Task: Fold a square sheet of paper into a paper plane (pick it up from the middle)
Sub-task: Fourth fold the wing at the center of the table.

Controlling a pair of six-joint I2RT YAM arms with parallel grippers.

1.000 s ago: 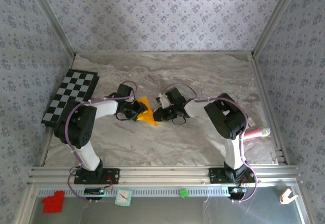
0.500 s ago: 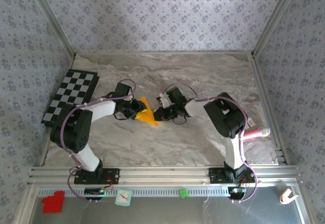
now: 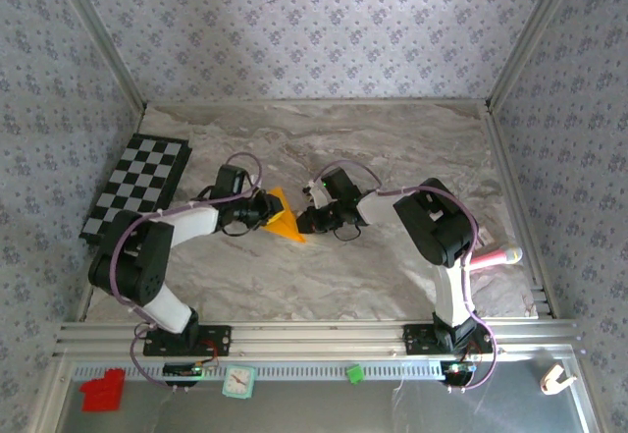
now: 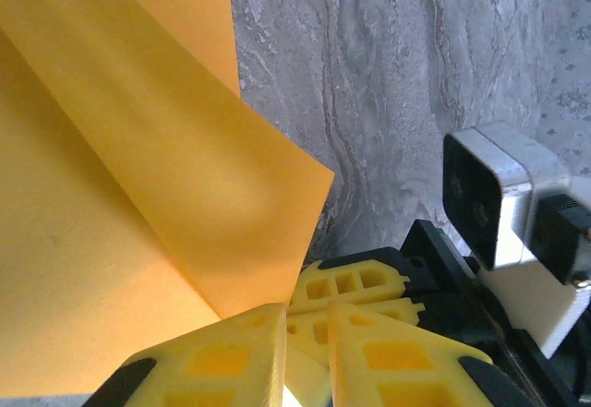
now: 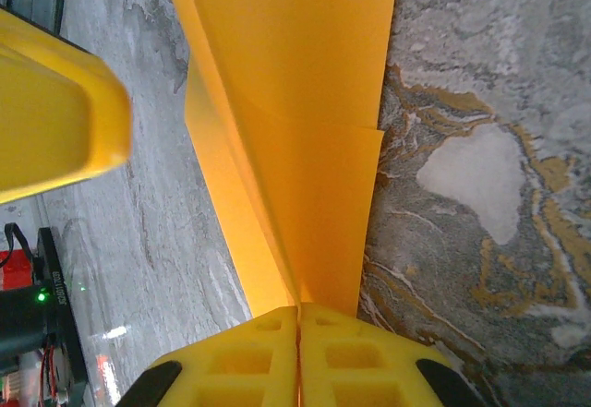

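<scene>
Within right gripper (image 5: 298,333), firmly pinched: thin creased orange paper sheet (image 5: 295,102); light, floppy, tear-prone, best taken along fold. Left gripper (image 4: 307,333) beside: grip unclear.

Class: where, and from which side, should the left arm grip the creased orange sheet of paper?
Likely the lifted flap of the creased orange sheet of paper, near its free corner, approached from the left: the right gripper pinches the opposite end, and that flap stands off the marble table.
</scene>
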